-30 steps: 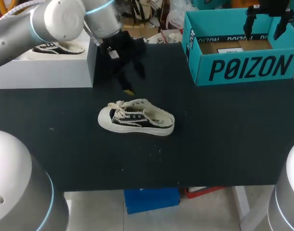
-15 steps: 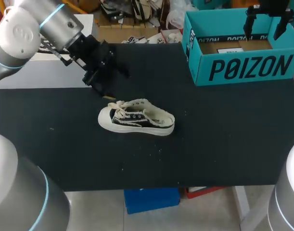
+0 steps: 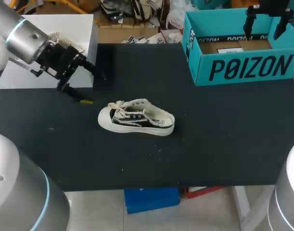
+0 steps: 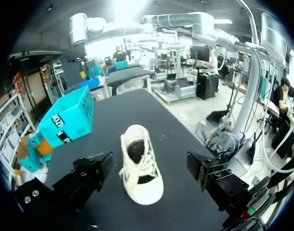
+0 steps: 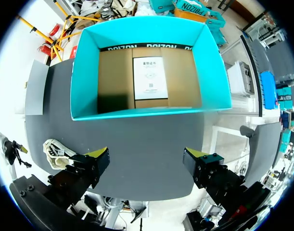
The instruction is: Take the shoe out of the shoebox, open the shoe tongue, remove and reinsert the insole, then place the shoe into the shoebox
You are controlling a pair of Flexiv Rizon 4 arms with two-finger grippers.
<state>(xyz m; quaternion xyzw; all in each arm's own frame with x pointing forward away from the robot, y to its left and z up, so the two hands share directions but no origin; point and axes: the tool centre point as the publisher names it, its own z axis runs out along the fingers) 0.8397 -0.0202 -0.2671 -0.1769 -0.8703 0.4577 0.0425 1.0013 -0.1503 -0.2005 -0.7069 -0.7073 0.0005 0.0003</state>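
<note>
Head: one shoe point(image 3: 136, 118) upright mid black worktop point(image 3: 223, 139), one teal shoebox point(image 3: 243, 67) at far right. Empty left hand point(image 3: 95, 89) spread apart near toe; right hand point(image 3: 264, 26) apart above shoebox. Left wrist: shoe ahead, untouched. Right wrist: open shoebox below, shoe outside it.

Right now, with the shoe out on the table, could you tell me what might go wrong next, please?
1. The shoe lies free on the table, with the right pincer away over the shoebox; a one-armed tug may just drag it.
2. Its loose laces could snag the open left pincer.
</note>
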